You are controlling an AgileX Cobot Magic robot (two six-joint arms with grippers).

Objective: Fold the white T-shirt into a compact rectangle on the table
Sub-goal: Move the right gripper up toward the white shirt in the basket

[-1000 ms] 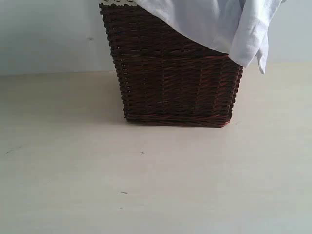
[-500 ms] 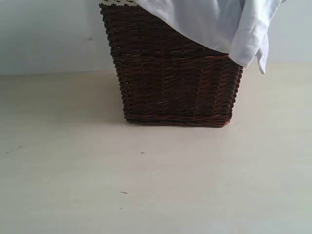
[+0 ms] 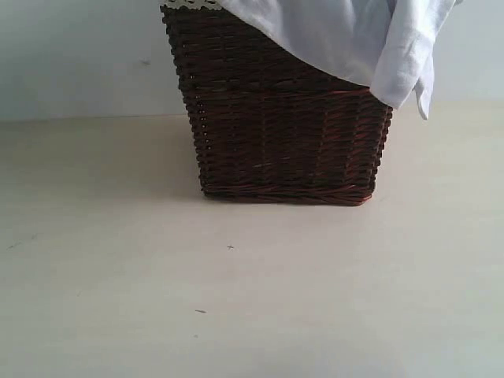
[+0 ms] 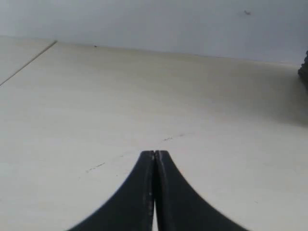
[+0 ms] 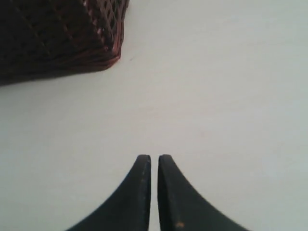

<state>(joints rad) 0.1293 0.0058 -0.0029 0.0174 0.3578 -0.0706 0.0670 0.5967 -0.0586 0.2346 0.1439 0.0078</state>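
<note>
The white T-shirt (image 3: 346, 39) hangs out of the dark wicker basket (image 3: 283, 134) at the back of the pale table (image 3: 236, 299), draping over the basket's right rim; its lettering is hidden. Neither gripper shows in the exterior view. In the left wrist view my left gripper (image 4: 154, 153) hovers over bare table, its black fingers pressed together with nothing between them. Over bare table near a basket corner (image 5: 57, 38), my right gripper (image 5: 154, 157) is shut, a hairline slit between its fingers, holding nothing.
The basket stands at the table's far middle, against a pale wall (image 3: 79, 55). A few dark specks (image 3: 230, 247) mark the tabletop in front of it. The basket's edge (image 4: 304, 70) just shows in the left wrist view.
</note>
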